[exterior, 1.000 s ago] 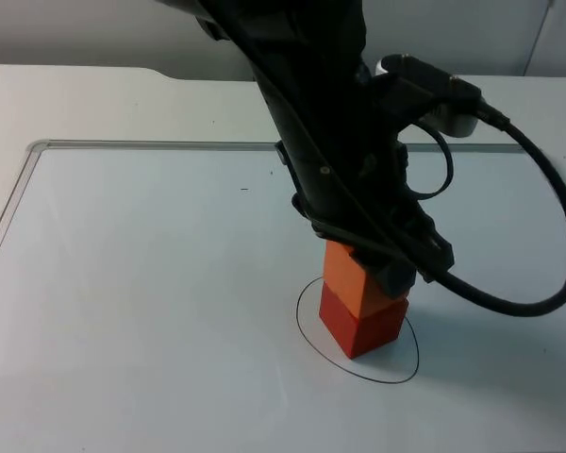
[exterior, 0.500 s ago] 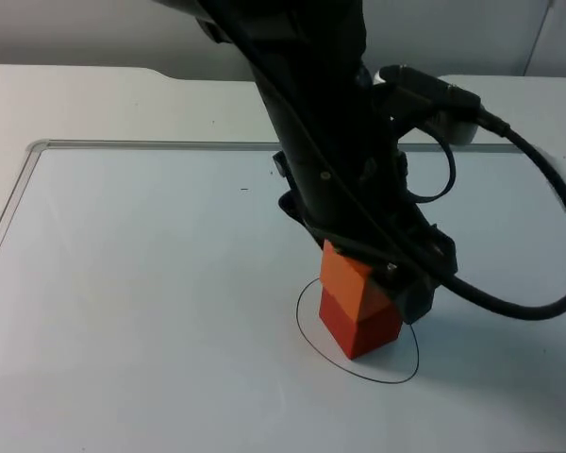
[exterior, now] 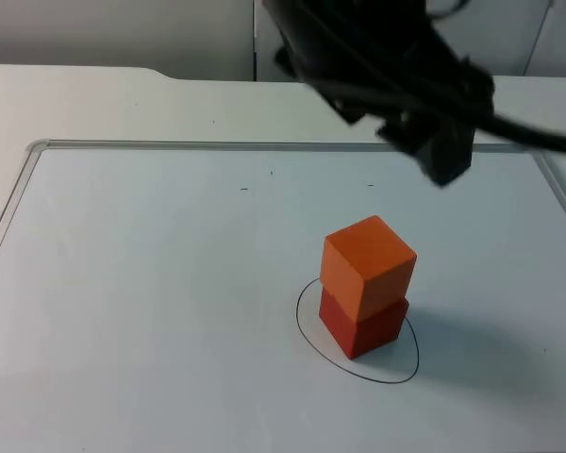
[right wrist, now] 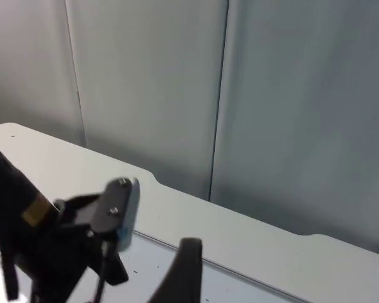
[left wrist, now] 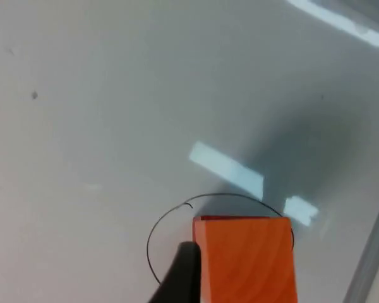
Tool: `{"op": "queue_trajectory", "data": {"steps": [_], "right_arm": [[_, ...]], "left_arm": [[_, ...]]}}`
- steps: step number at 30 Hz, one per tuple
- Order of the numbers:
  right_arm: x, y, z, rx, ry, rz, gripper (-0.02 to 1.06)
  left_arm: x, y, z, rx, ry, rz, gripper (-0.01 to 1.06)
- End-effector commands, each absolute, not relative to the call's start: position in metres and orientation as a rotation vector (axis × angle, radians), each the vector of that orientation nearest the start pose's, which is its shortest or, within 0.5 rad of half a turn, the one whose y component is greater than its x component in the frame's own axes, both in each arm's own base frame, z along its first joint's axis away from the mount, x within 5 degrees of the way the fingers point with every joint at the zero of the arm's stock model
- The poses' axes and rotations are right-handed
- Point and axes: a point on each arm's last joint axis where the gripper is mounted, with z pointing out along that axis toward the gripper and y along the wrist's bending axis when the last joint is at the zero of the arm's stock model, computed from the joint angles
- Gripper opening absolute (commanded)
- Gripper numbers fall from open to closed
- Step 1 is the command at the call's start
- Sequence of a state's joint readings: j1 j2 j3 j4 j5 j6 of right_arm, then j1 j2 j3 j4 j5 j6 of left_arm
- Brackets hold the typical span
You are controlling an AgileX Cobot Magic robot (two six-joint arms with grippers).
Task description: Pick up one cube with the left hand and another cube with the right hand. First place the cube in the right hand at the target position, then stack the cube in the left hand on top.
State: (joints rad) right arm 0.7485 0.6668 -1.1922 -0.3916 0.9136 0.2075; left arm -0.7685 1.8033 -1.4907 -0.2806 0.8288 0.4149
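Below the raised left gripper (exterior: 434, 156) — grip state unclear — orange cube (exterior: 369, 267) tops red cube (exterior: 363, 326).

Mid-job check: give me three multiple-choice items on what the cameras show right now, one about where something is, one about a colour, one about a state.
1. Where does the stack of two cubes stand?
A. Inside the drawn oval on the table
B. Against the grey partition wall
C. At the table's left edge

2. What colour is the upper cube?
A. Blue
B. Orange
C. Green

3. What is the state of the orange cube?
A. Clamped in a gripper
B. Lying on the table beside the red cube
C. Resting free on the red cube

Answers:
1. A: in the top view the red cube sits within the drawn oval on the table.
2. B: the orange cube is plainly orange, over the darker red one.
3. C: it sits on the red cube while the left gripper is high above the stack, apart from it.
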Motion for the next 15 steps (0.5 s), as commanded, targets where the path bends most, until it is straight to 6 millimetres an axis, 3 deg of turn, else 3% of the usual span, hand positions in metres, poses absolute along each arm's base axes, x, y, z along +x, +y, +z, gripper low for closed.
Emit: {"op": "queue_trajectory", "data": {"steps": [1,2,6,7,10,13,15], "right_arm": [[0.076,0.034,0.468,-0.506,1.731,0.222,0.82],[0.076,0.034,0.468,-0.506,1.731,0.222,0.82],[0.076,0.034,0.468,-0.507,1.734,0.232,0.82],[0.076,0.034,0.468,-0.507,1.734,0.232,0.82],[0.075,0.036,0.468,-0.529,1.733,0.244,0.82],[0.072,0.04,0.467,-0.599,1.72,0.272,0.82],[0.071,0.046,0.464,-0.653,1.708,0.313,0.82]], "left_arm": [[0.248,-0.268,0.339,1.312,2.16,-0.453,0.83],[0.248,-0.268,0.339,1.312,2.16,-0.453,0.83],[0.213,-0.228,0.396,1.306,2.052,-0.397,0.83],[0.213,-0.228,0.396,1.306,2.052,-0.397,0.83],[0.19,-0.2,0.421,1.249,2.047,-0.371,0.83],[0.172,-0.181,0.426,1.21,2.003,-0.37,0.83],[0.157,-0.167,0.416,1.196,1.99,-0.375,0.83]]}}
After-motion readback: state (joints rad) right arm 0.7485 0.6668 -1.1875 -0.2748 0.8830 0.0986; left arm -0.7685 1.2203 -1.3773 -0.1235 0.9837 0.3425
